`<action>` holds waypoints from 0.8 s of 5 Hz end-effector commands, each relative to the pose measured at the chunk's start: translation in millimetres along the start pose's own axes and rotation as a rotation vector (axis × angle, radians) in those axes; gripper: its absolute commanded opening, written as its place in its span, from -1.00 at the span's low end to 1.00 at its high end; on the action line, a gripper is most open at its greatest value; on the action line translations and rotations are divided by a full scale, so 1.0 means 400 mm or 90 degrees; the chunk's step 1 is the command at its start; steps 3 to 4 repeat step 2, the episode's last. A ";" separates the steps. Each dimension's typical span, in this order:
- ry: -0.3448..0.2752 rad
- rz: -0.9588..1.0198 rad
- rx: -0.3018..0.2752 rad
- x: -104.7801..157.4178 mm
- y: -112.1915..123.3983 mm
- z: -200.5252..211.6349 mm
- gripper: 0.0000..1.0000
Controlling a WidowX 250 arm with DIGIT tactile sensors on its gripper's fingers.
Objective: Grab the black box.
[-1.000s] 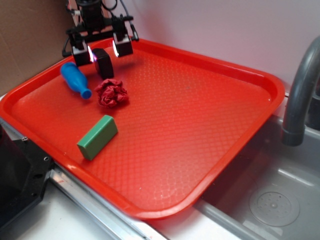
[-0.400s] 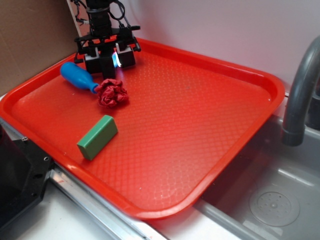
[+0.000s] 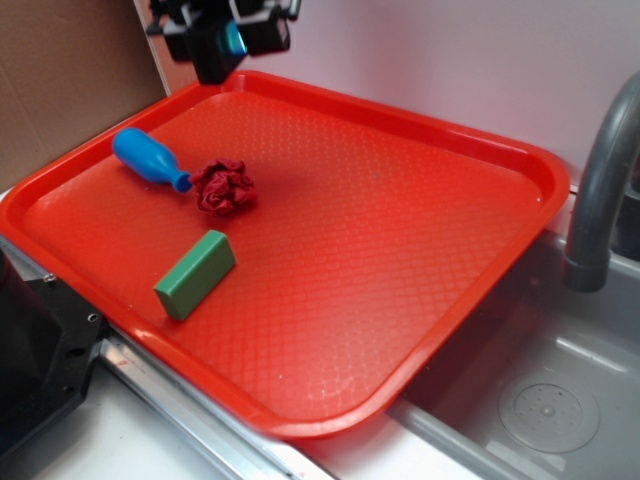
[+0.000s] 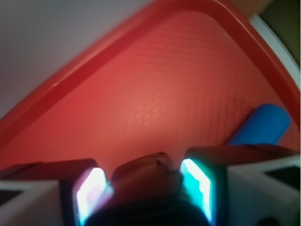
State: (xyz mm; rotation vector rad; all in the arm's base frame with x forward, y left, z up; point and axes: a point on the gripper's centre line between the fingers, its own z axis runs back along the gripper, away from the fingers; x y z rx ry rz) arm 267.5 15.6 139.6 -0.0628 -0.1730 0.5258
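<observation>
And there we have the black box (image 3: 213, 52), up in the air at the far left corner of the red tray (image 3: 430, 300), well clear of the tray floor. We see it pinched between the jaws of the gripper (image 3: 218, 45), 1 lit pad on either flank. In the wrist view the black box (image 4: 143, 181) sits squarely between the 2 glowing pads (image 4: 194, 183), its dark rounded top filling the gap, so the jaws are pressed onto its sides rather than spread around it.

So we judge the grab itself as made, and the step in hand as the lift. What the next move calls for, we reckon, is simply a steady hold: the box looks glossy and smooth, so any slackening could let it slip and drop to the tray.

Below, we see 3 things lying on the tray: the blue bottle (image 3: 149, 159) on its side, the crumpled red cloth (image 3: 224, 188) touching its neck, and the green block (image 3: 195, 273) nearer us, well apart from the gripper. To the right we see the grey faucet (image 3: 598, 180) over the sink (image 3: 540, 400).
</observation>
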 end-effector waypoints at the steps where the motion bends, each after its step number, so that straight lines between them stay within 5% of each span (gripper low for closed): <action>1: -0.041 -0.198 -0.071 -0.051 -0.011 0.189 -1.00; 2: 0.000 -0.200 -0.059 -0.029 -0.006 0.179 -1.00; 4: 0.000 -0.200 -0.059 -0.029 -0.006 0.179 -1.00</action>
